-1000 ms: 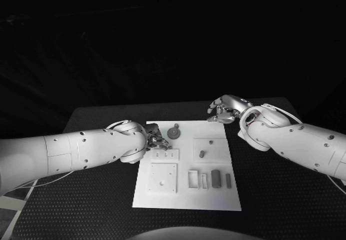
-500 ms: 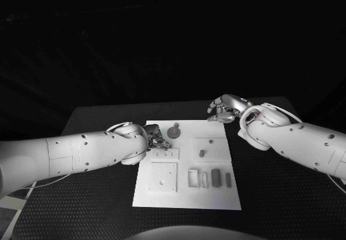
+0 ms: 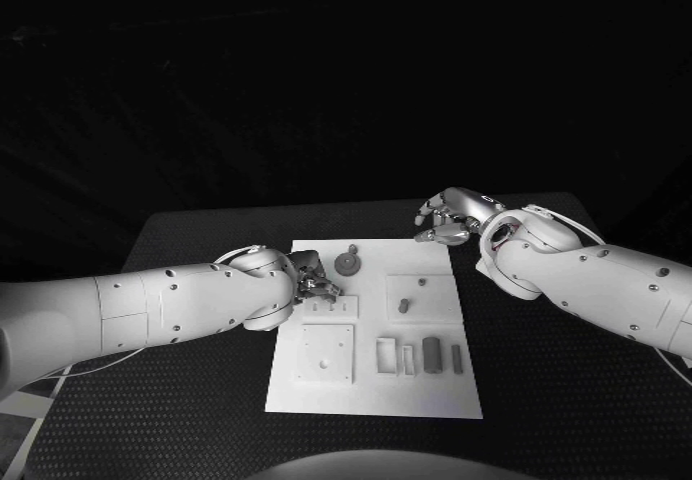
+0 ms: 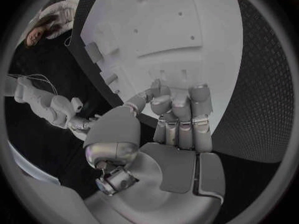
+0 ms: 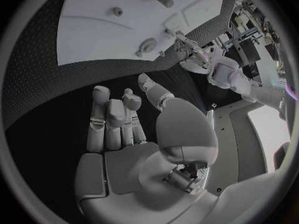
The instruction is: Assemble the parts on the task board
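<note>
- Task board (image 3: 433,385): flat white rectangular plate with a matte face, lying mid-table on the black table (image 3: 562,380), whose top has a fine woven grain.
- Parts on the board are grey: a round disc part (image 3: 348,264) near the far edge, a small peg (image 3: 407,306) standing on a raised flat plate, and a thick cylinder and a slim bar beside two empty frames toward the near right.
- A raised square block (image 3: 326,355) with small holes sits near left on the board.
- Left hand (image 3: 315,282): silver, at the board's left edge just near of the disc. In the left wrist view its fingers (image 4: 181,109) lie close together, curled over the board's rim. Cannot tell whether anything is pinched; the fingertips hide the contact spot.
- Right hand (image 3: 450,219): silver, above the table beyond the board's far right corner, off the board. Right wrist view shows fingers (image 5: 112,117) loosely bent, apart from the thumb, holding nothing.
- Both white arms have smooth glossy shells; the left forearm covers the table beside the board.
</note>
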Controlling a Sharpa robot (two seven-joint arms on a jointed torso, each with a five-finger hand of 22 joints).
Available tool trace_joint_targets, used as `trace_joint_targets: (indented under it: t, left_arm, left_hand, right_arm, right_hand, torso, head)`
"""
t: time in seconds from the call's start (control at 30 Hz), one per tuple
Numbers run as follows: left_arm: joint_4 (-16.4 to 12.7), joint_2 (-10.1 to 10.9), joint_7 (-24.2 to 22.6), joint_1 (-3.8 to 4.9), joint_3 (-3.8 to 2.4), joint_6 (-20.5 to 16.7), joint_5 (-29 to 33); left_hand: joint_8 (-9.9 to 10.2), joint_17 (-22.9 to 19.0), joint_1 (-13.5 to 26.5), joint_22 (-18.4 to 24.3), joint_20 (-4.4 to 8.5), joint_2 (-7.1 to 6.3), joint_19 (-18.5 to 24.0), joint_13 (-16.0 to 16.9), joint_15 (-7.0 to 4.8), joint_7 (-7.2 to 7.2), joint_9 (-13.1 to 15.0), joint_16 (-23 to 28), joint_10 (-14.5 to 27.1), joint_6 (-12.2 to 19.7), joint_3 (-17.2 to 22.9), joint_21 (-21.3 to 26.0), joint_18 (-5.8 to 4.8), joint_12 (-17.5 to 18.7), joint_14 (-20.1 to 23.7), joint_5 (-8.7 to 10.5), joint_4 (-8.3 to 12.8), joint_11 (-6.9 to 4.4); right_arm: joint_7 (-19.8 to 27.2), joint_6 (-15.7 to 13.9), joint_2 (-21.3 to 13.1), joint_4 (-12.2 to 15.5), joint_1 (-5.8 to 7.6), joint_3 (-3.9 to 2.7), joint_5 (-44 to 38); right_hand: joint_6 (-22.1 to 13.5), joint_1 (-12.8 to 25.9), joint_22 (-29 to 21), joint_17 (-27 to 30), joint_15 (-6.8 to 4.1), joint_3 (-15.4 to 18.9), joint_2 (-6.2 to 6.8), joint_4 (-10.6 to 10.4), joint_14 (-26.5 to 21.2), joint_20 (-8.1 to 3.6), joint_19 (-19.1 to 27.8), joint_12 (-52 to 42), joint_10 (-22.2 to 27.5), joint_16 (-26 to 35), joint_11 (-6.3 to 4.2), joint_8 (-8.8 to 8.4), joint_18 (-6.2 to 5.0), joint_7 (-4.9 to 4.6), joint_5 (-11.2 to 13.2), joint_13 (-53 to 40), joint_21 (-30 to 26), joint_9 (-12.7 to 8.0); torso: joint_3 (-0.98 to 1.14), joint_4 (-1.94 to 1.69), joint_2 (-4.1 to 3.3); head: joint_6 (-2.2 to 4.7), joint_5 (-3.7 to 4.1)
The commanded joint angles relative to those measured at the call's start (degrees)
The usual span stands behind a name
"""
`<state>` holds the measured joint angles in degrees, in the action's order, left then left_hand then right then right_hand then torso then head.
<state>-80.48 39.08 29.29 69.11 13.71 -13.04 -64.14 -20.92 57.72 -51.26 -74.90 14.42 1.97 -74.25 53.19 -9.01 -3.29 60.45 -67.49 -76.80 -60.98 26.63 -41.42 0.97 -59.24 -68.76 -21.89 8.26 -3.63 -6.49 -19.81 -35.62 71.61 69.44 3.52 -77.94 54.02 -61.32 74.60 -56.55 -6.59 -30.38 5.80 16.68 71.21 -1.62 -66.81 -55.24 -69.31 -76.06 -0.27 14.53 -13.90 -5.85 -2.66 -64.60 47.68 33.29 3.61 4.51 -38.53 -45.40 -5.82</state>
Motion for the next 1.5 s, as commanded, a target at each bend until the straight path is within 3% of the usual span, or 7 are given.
trace_joint_targets:
  t: [0.03, 1.5]
  left_arm:
    - [0.0, -0.2, -0.3, -0.18, -0.03, 0.7, 0.2]
    - [0.7, -0.4, -0.1, -1.18, -0.04, 1.0, -1.7]
  left_hand:
    - [0.2, -0.1, -0.4, -0.9, 1.21, 0.05, -0.9, -0.1, -1.74, 3.95, -0.1, -0.3, 3.4, -7.1, 6.1, 0.4, 2.70, 0.2, 1.2, -0.39, 5.7, -3.23]
    - [0.5, -0.3, -0.4, -0.9, 1.22, 0.10, -1.0, -0.3, -1.76, 3.95, -0.3, -0.4, 3.3, -7.3, 6.1, 0.5, 2.68, 0.2, 1.2, -0.37, 5.7, -3.23]
  right_arm:
    - [0.3, 0.5, 0.0, 0.1, 0.03, -0.04, 0.1]
    - [0.3, 0.8, -0.2, 0.2, 0.02, -0.04, 0.1]
  right_hand:
    - [0.4, 0.0, 0.1, 0.0, 0.31, -0.2, -0.35, -0.1, -0.1, 0.07, -0.2, 0.3, 0.2, 0.3, 0.15, -0.22, -1.10, -0.55, -0.1, 0.1, -0.2, 0.1]
    - [0.4, 0.1, 0.1, 0.0, 0.31, -0.2, -0.39, -0.1, -0.1, 0.07, -0.2, 0.3, 0.2, 0.3, 0.16, -0.22, -1.10, -0.55, -0.1, 0.1, -0.3, 0.2]
  torso:
    - [-0.01, 0.01, -0.03]
    - [0.01, 0.02, -0.03]
  head:
    - [-0.04, 0.05]
    - [-0.77, 0.07]
